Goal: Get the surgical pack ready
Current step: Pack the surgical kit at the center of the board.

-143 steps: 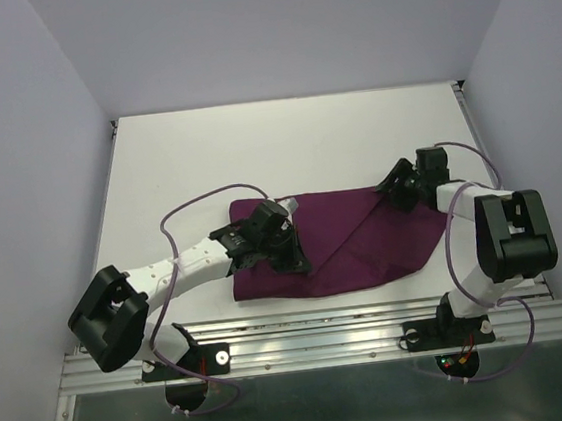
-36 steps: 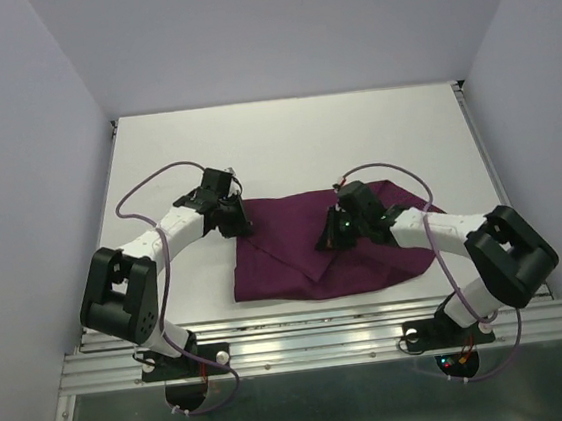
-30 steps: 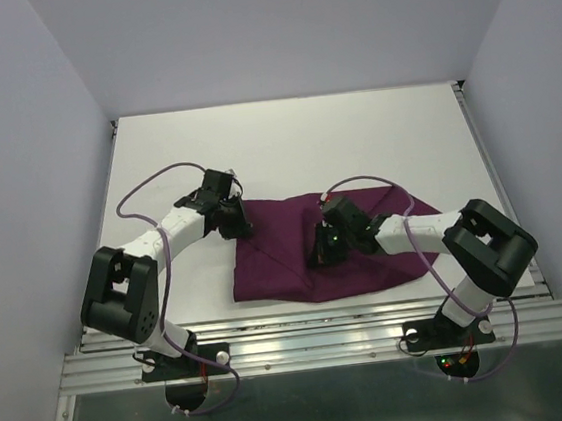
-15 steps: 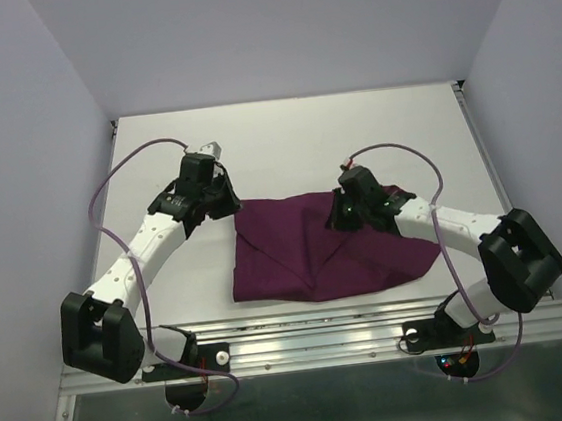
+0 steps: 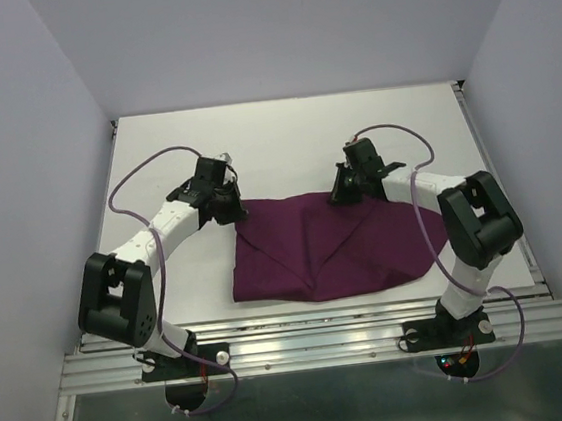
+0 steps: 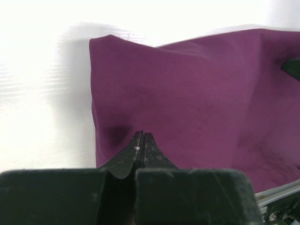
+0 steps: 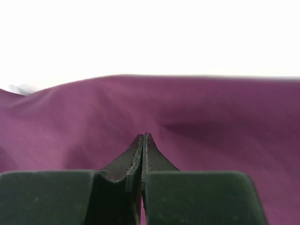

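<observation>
Since the right gripper (image 5: 343, 192) has been drawn back from the middle of the cloth to its far edge within the last second, the surgical pack (image 5: 335, 250) is left lying on the near middle of the table (image 5: 284, 140). Two diagonal fold lines are seen meeting at its near edge. The left gripper (image 5: 233, 211) has been brought down to the far left corner. The folding is judged to be partly done, with the far edge next to be dealt with.

From the left wrist, the left gripper (image 6: 142, 140) is seen with its jaws pressed together over the purple cloth (image 6: 187, 89); nothing is visibly pinched.

From the right wrist, the right gripper (image 7: 143, 140) is likewise closed tight above the cloth (image 7: 220, 136).

No writing, brand or label can be made out in any view.
</observation>
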`<state>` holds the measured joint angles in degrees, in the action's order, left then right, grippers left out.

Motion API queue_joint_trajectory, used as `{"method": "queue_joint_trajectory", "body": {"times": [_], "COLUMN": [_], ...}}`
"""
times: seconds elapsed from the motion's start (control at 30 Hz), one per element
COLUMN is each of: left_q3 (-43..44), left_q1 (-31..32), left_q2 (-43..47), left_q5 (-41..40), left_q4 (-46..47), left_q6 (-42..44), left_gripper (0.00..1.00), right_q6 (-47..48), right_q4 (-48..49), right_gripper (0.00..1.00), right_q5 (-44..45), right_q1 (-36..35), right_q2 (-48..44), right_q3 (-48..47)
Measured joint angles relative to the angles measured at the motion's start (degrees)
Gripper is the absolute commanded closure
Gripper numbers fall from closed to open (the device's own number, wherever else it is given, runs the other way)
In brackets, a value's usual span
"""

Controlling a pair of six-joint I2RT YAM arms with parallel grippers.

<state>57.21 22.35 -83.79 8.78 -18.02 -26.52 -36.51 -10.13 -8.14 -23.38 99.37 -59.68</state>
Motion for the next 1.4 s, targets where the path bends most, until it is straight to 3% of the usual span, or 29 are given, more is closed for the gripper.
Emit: {"method": "queue_joint_trajectory", "body": {"times": [0.4,0.83,1.1,1.4], "left_q3": [-0.52,0.02,0.31,-0.26], "left_q1": [-1.09,-1.77,-2.25,-3.78], "left_q2": [-6.99,-4.57,-4.42,-3.15], "left_q5": [0.42,-0.33,-0.44,-0.33], "left_q4": [2.19,0.48,0.39,0.68], "left_q6": [0.24,0.42,0.52,0.52], "left_gripper": [1.00,1.00,1.00,1.00], "right_q6": [-1.53,-1.40,-2.71,-2.01], "right_q4": [2.34,1.68,2.86,1.95], "right_gripper": [0.99,0.99,0.99,0.99], "right_q5": [-2.58,2.34,1.42,4.59], "right_q1": [-1.86,-5.20,-7.43,-5.25], "right_q2": [13.66,7.65,13.18,11.17], "right_q3": [-10.64,-8.96,-10.16,-9.60]}}
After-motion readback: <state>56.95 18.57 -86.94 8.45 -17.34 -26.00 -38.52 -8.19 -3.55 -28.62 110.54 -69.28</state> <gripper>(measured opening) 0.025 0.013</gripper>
